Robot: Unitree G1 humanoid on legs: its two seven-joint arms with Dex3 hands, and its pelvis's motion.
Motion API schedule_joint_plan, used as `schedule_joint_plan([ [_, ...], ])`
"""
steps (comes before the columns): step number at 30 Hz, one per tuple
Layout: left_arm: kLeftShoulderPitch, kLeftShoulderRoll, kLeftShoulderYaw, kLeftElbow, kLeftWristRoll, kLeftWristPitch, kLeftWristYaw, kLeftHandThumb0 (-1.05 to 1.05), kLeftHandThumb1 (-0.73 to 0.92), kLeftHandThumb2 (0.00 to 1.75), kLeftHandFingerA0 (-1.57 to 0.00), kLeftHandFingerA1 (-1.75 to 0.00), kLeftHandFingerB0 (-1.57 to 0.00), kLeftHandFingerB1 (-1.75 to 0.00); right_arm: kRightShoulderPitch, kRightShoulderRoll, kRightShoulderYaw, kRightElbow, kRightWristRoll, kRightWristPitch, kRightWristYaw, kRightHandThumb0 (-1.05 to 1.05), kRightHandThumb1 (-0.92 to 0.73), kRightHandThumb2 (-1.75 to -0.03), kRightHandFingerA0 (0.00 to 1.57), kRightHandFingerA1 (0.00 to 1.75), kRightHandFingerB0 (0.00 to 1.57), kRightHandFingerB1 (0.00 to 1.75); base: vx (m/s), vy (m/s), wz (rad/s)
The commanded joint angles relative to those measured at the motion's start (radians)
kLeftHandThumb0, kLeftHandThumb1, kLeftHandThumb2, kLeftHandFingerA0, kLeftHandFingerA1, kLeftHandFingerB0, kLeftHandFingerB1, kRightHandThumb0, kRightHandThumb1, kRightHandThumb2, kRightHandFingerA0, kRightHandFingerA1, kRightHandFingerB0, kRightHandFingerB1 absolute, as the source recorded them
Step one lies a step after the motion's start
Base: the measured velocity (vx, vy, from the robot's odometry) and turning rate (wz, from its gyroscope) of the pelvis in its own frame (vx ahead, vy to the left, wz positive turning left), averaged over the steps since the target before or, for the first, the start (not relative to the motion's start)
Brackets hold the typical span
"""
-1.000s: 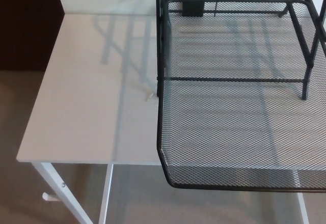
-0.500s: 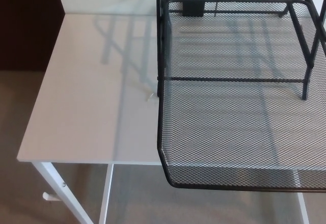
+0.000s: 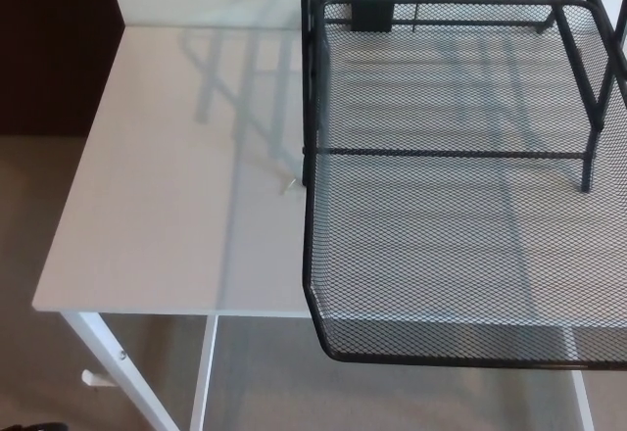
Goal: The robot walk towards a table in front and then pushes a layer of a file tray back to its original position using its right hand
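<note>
Head view: mesh tray layer [image 3: 460, 255] overhangs white table [image 3: 167, 206] edge.

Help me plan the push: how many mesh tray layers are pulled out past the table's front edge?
1: the mesh tray layer overhangs the table at its front right. Upper layers may be out of frame.

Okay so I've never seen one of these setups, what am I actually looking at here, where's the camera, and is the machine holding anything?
The picture comes from a camera on a humanoid robot's head, looking down at its work. You see a white table with a black wire mesh file tray on it. The tray's layer is pulled out, its front edge hanging past the table's near edge. A dark upright frame carries the tray. Neither robot hand shows in the picture, so nothing is visibly held. Below the table is beige floor.
</note>
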Motion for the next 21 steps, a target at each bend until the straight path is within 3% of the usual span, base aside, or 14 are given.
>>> schedule_joint_plan([
  [1, -0.001, 0.012, 0.01, -0.022, -0.005, 0.05, 0.006, -0.04, 0.69, 0.59, -0.49, -0.46, -0.34, -0.37, -0.019, 0.05, 0.096, -0.105, -0.186, -0.061, -0.011, -0.47, -0.48, -0.54, 0.36, 0.47, 0.36, 0.39, 0.0, 0.0, 0.0],
  [2, -0.001, 0.011, 0.01, -0.024, -0.007, 0.052, 0.006, -0.04, 0.69, 0.59, -0.49, -0.46, -0.34, -0.37, -0.016, 0.054, 0.112, -0.118, -0.197, -0.054, -0.009, -0.47, -0.48, -0.54, 0.36, 0.47, 0.36, 0.39, 0.0, 0.0, 0.0],
  [3, 0.0, 0.012, 0.011, -0.027, -0.008, 0.047, 0.002, -0.03, 0.69, 0.59, -0.49, -0.46, -0.34, -0.38, -0.021, 0.055, 0.191, -0.124, -0.193, -0.058, 0.016, -0.23, -0.25, -0.85, 0.25, 0.6, 0.24, 0.59, 0.0, 0.0, 0.0],
  [4, 0.002, 0.013, 0.011, -0.033, -0.008, 0.047, 0.001, -0.04, 0.69, 0.59, -0.49, -0.46, -0.34, -0.38, -0.024, 0.066, 0.248, -0.125, -0.222, -0.067, 0.023, -0.48, -0.45, -0.53, 0.33, 0.5, 0.36, 0.43, 0.0, 0.0, 0.0],
  [11, -0.015, 0.018, 0.007, -0.036, 0.0, 0.05, 0.004, -0.04, 0.68, 0.58, -0.51, -0.46, -0.34, -0.37, 0.018, 0.094, 0.521, -0.113, -0.412, -0.115, 0.068, -0.46, -0.41, -0.52, 0.2, 0.59, 0.29, 0.41, 0.0, 0.0, 0.0],
  [12, -0.02, 0.019, 0.006, -0.033, 0.0, 0.053, 0.003, -0.04, 0.68, 0.58, -0.51, -0.46, -0.34, -0.37, 0.017, 0.084, 0.552, -0.097, -0.441, -0.13, 0.078, -0.51, -0.33, -0.66, 0.16, 0.59, 0.23, 0.47, 0.0, 0.0, 0.0],
  [14, -0.021, 0.018, 0.003, -0.037, 0.003, 0.051, 0.004, -0.04, 0.67, 0.58, -0.51, -0.47, -0.35, -0.37, 0.014, 0.062, 0.593, -0.069, -0.525, -0.175, 0.093, -0.55, -0.34, -0.68, 0.16, 0.59, 0.22, 0.46, 0.0, 0.0, 0.0],
  [15, -0.021, 0.017, 0.002, -0.042, 0.006, 0.052, 0.009, -0.06, 0.66, 0.58, -0.53, -0.47, -0.37, -0.38, 0.018, 0.061, 0.601, -0.066, -0.55, -0.182, 0.094, -0.54, -0.32, -0.51, 0.31, 0.54, 0.42, 0.36, 0.0, 0.0, 0.0],
  [16, -0.018, 0.018, -0.002, -0.051, 0.011, 0.048, 0.011, -0.05, 0.67, 0.58, -0.52, -0.46, -0.35, -0.37, 0.032, 0.052, 0.621, -0.054, -0.606, -0.197, 0.106, -0.57, -0.4, -0.54, 0.16, 0.56, 0.27, 0.35, 0.0, 0.0, 0.0],
  [17, -0.016, 0.02, -0.003, -0.055, 0.012, 0.045, 0.009, -0.05, 0.67, 0.58, -0.52, -0.46, -0.35, -0.37, 0.039, 0.045, 0.632, -0.046, -0.637, -0.206, 0.115, -0.57, -0.4, -0.54, 0.16, 0.56, 0.27, 0.35, 0.0, 0.0, 0.0],
  [18, -0.014, 0.019, -0.003, -0.061, 0.011, 0.044, 0.008, -0.04, 0.67, 0.57, -0.52, -0.46, -0.36, -0.37, 0.051, 0.028, 0.642, -0.037, -0.683, -0.216, 0.13, -0.59, -0.37, -0.7, 0.07, 0.55, 0.17, 0.42, 0.0, 0.0, 0.0],
  [19, -0.018, 0.018, -0.003, -0.067, 0.01, 0.054, 0.012, -0.04, 0.67, 0.58, -0.52, -0.46, -0.35, -0.37, 0.061, 0.013, 0.653, -0.021, -0.73, -0.229, 0.141, -0.32, -0.17, -0.8, 0.04, 0.56, 0.0, 0.49, 0.0, 0.0, 0.0],
  [20, -0.023, 0.019, -0.006, -0.07, 0.014, 0.06, 0.014, -0.04, 0.67, 0.58, -0.52, -0.46, -0.35, -0.37, 0.064, 0.011, 0.666, -0.005, -0.755, -0.243, 0.139, -0.32, -0.17, -0.8, 0.04, 0.56, 0.0, 0.49, 0.0, 0.0, 0.0],
  [21, -0.025, 0.02, -0.007, -0.071, 0.014, 0.062, 0.015, -0.04, 0.67, 0.58, -0.52, -0.46, -0.34, -0.37, 0.066, 0.009, 0.676, 0.005, -0.771, -0.252, 0.136, -0.6, -0.39, -0.72, 0.03, 0.49, 0.11, 0.41, 0.0, 0.0, 0.0],
])
